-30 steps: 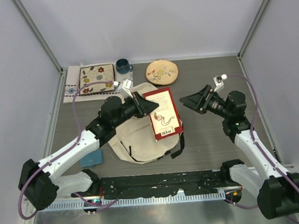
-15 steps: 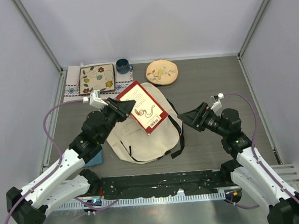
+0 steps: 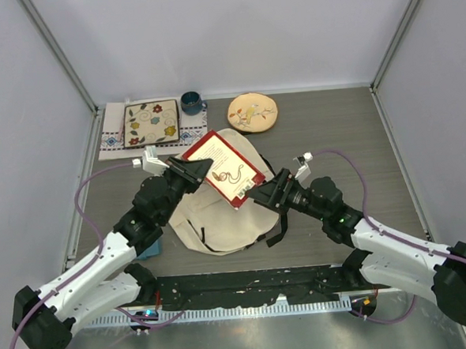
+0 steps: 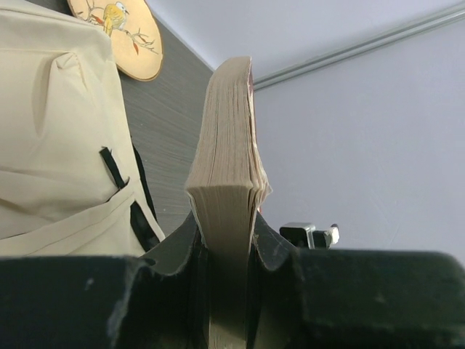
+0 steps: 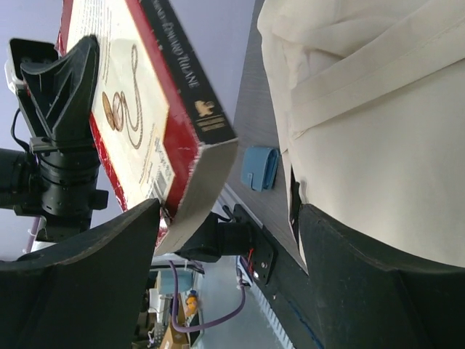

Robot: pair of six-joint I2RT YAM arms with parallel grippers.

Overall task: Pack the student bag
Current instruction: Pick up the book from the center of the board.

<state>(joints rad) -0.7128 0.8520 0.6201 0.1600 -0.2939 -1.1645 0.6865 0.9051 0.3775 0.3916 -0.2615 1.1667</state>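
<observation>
One book [image 3: 223,169] clamped in left claw [image 3: 195,170]; right claw [image 3: 259,193], spread at its 4 o'clock corner, could knock it loose.

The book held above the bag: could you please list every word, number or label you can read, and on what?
Spine of the book: white capitals, perhaps ending "ZILANE"; too blurred to be sure.
Cover of the book: small print, too blurred to read.
On the student bag: no text visible.

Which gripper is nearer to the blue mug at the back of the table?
Left. The left gripper, holding the book, sits just in front of the blue mug; the right gripper is farther forward and to the right.
</observation>
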